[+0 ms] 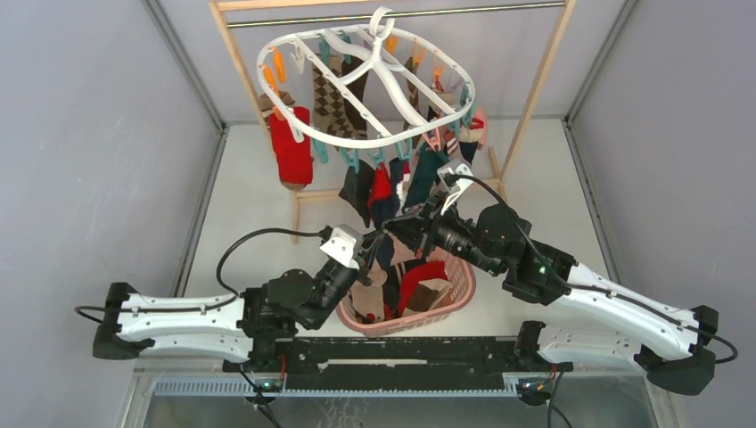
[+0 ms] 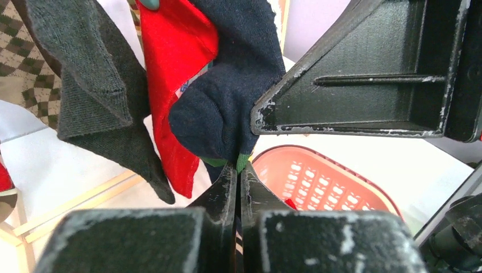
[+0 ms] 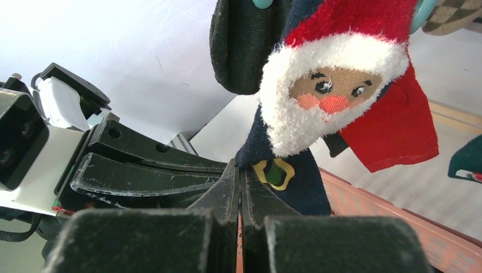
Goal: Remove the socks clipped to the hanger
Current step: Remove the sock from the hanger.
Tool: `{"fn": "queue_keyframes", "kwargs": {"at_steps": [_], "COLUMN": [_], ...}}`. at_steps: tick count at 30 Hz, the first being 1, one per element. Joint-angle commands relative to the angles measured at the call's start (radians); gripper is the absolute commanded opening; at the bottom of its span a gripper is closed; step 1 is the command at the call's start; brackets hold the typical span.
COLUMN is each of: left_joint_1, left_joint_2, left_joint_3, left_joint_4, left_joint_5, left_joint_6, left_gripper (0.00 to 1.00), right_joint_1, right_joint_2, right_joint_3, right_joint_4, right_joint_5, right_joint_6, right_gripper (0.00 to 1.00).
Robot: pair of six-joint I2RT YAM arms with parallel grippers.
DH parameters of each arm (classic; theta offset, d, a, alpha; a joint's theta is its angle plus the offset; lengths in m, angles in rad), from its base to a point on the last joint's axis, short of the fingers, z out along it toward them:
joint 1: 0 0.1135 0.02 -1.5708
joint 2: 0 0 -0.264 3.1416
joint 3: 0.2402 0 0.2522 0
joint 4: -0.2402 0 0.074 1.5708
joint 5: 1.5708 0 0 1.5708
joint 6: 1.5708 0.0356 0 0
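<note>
Left hand [image 2: 237, 170] and right hand [image 3: 239, 170] tight-pinched on navy sock [image 2: 227, 108], red sock [image 2: 176, 51] alongside, basket [image 2: 318, 187] beneath.

socks [image 2: 227, 85]: matt knit cloth | hanger [image 1: 357, 141]: glossy white plastic | rail frame [image 1: 537, 89]: seemingly bare wood

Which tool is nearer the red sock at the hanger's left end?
Left, narrowly. The left tool is right of the red sock; the right tool is farther right.
</note>
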Motion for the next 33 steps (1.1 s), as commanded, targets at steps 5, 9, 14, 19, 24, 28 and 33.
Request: {"fn": "queue_keyframes", "kwargs": {"at_steps": [5,9,14,19,24,28,33], "left_joint_1": [0.015,0.015,0.015,0.020,0.043,0.059,0.081], "left_joint_2": [-0.064,-0.086,-0.097,-0.085,-0.057,-0.040,-0.017], "left_joint_3": [-0.047,-0.046,-0.039,-0.027,-0.023,-0.024,-0.028], "left_joint_4": [0.030,0.007,-0.012,-0.018,-0.025,-0.025,-0.012], "left_joint_5": [0.052,0.068,0.066,0.054,0.058,0.058,0.075], "left_joint_6": [-0.024,-0.030,-0.026,-0.013,-0.024,-0.032,-0.034], "left_gripper": [0.00,0.00,0.00,0.00,0.00,0.00,0.00], "right_joint_1": [0.015,0.011,0.007,-0.001,-0.015,-0.023,-0.038], "right_joint_2": [-0.011,0.001,-0.012,-0.074,-0.108,-0.093,-0.033], "right_joint_3": [0.039,0.040,0.041,0.056,0.108,0.159,0.211], "right_joint_4": [0.006,-0.022,-0.070,-0.150,-0.208,-0.204,-0.132], "right_joint_5": [-0.005,0.003,0.053,0.158,0.232,0.297,0.365], "right_joint_6": [0.012,0.013,0.008,-0.014,-0.065,-0.131,-0.220], "right_gripper": [0.00,0.13,0.36,0.47,0.56,0.61,0.61]}}
